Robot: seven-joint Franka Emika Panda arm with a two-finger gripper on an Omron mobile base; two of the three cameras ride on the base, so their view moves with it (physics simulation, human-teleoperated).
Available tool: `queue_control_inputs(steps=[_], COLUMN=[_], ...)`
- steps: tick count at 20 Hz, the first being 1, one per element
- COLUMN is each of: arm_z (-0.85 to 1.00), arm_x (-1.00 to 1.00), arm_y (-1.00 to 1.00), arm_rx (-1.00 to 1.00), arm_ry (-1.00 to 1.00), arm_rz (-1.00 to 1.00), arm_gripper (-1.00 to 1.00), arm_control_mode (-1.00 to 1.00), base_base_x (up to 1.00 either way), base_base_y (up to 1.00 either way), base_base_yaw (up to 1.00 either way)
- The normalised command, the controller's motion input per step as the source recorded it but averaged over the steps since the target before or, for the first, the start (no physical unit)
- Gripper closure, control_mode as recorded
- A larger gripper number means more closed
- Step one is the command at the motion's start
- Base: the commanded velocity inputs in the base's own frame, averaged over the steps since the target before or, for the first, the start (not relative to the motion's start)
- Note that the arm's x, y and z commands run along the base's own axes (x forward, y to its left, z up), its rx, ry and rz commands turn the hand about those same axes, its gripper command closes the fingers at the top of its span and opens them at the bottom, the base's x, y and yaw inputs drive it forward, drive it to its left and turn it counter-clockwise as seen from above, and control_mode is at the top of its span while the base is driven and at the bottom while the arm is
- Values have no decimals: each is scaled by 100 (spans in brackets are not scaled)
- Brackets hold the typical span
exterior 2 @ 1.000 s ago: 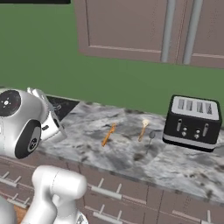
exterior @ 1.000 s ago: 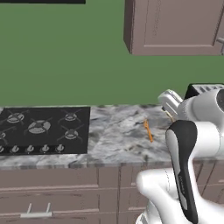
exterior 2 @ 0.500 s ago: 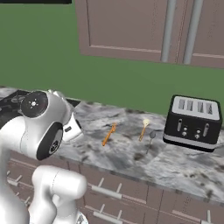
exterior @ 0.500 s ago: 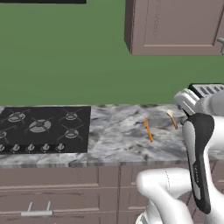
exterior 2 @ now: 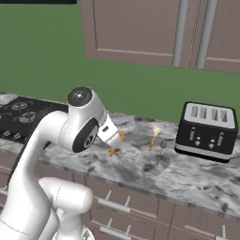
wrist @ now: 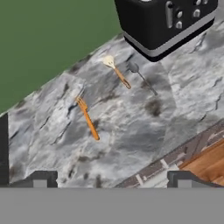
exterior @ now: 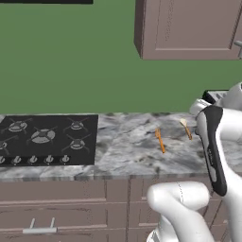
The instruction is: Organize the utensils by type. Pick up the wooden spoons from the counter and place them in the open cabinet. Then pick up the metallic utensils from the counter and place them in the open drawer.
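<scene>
On the marbled counter (wrist: 140, 140) lie three slim utensils in front of a toaster. A wooden spoon (wrist: 116, 70) with a cream bowl and tan handle lies beside a dark grey metallic spoon (wrist: 142, 78). Left of them lies an orange utensil (wrist: 88, 119) with a pronged-looking head. In the base views these are the orange utensil (exterior: 160, 140), the cream spoon (exterior: 185, 127) (exterior 2: 153, 137) and the grey spoon (exterior 2: 162, 144). My gripper (wrist: 111, 180) hangs above the counter's front edge, short of the utensils, open and holding nothing. The gripper (exterior 2: 112, 137) partly hides the orange utensil in the right base view. The open cabinet and open drawer are out of view.
A black toaster (exterior 2: 206, 131) stands at the counter's right, just behind the spoons. A black gas stove (exterior: 42, 137) fills the left end. Shut upper cabinets (exterior: 189, 28) hang on the green wall. Shut drawer fronts (exterior: 71, 198) run below the counter.
The arm has swung to the right along the counter, bringing the hand over the stretch in front of the utensils. The gripper stayed open; the utensils have not moved.
</scene>
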Motion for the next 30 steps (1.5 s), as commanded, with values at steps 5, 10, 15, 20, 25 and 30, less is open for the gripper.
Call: queue_control_inputs(steps=[5,10,15,20,25,30], arm_z=[-57,-60,-38,-19,-14,-48], arm_x=[51,59,60,68,65,56], arm_y=[-39,-18,-39,-26,-30,-21], arm_rx=[-5,-8,-5,-4,0,-4], arm_ry=[10,3,2,8,11,13], arm_rz=[21,19,14,5,6,7], arm_gripper=[-100,-100,-100,-100,-100,-100], arm_control_mode=[-100,-100,-100,-100,-100,-100], base_base_x=[0,0,0,0,0,0], base_base_y=[0,0,0,0,0,0], base_base_yaw=[0,0,0,0,0,0])
